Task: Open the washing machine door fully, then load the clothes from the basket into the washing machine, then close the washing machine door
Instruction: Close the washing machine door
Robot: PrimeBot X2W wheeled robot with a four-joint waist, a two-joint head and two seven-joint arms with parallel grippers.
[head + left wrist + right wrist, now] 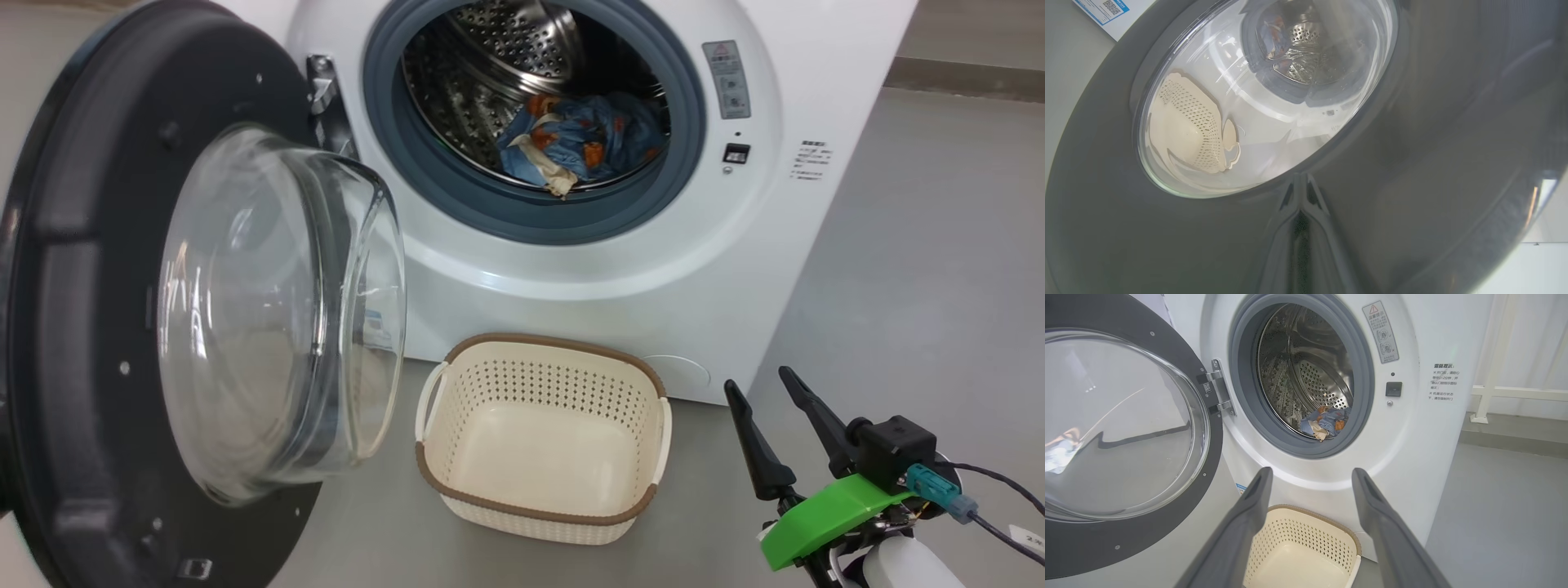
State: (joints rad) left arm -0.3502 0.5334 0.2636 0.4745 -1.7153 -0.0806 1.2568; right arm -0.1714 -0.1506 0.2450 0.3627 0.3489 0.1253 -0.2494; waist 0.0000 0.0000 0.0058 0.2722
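— Where are our grippers?
— Our right gripper (pixel 757 380) is low on our right, fingers spread and holding nothing, tips aimed at the washing machine (pixel 620 278). Our left gripper (pixel 1299 192) is close against the washing machine door (pixel 1433 143), on its glossy outer face. It is too blurred for us to tell whether it is parted.
— And the rest?
— The door stands swung out on its left hinge, glass bowl bulging to our right. The basket (pixel 539 347) sits before the machine, long axis along its front. The clothes (pixel 584 139) lie low in the drum (pixel 490 49).

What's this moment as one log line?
black-rimmed glass door: open; blue printed clothes: in steel drum; cream perforated basket: empty; right fingers: open
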